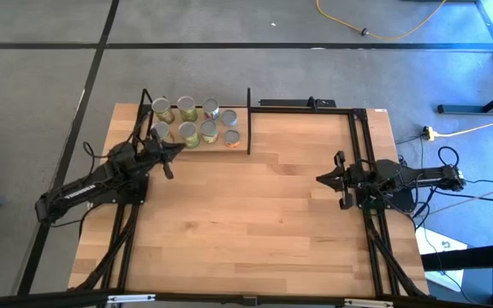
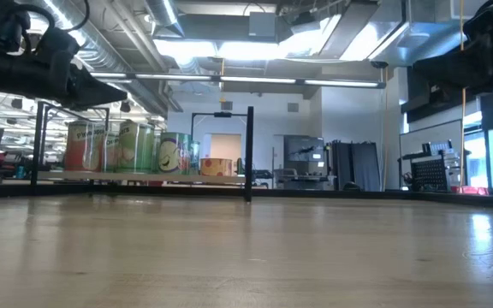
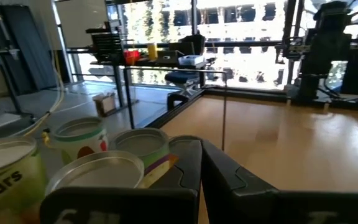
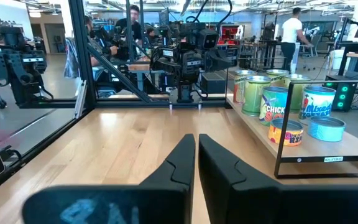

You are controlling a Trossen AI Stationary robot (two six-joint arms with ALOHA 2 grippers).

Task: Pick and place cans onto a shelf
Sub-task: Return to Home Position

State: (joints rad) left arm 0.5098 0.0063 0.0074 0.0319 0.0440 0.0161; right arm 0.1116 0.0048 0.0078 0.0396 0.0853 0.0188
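Note:
Several cans (image 1: 187, 133) with silvery tops stand upright on the shelf (image 1: 219, 146), a light wooden board between thin black posts (image 1: 248, 120) at the table's far left. They also show in the low view (image 2: 135, 145) and the right wrist view (image 4: 278, 102). My left gripper (image 1: 176, 151) is shut and empty, raised just beside the shelf's near edge, with the nearest cans (image 3: 95, 174) close below it in the left wrist view (image 3: 201, 158). My right gripper (image 1: 321, 180) is shut and empty over the table's right part, pointing toward the shelf (image 4: 196, 146).
Bare wooden tabletop (image 1: 255, 214) lies between the two arms. A black frame rail (image 1: 306, 106) runs along the far edge and down the right side (image 1: 359, 145). People (image 4: 289, 31) stand in the room beyond the table.

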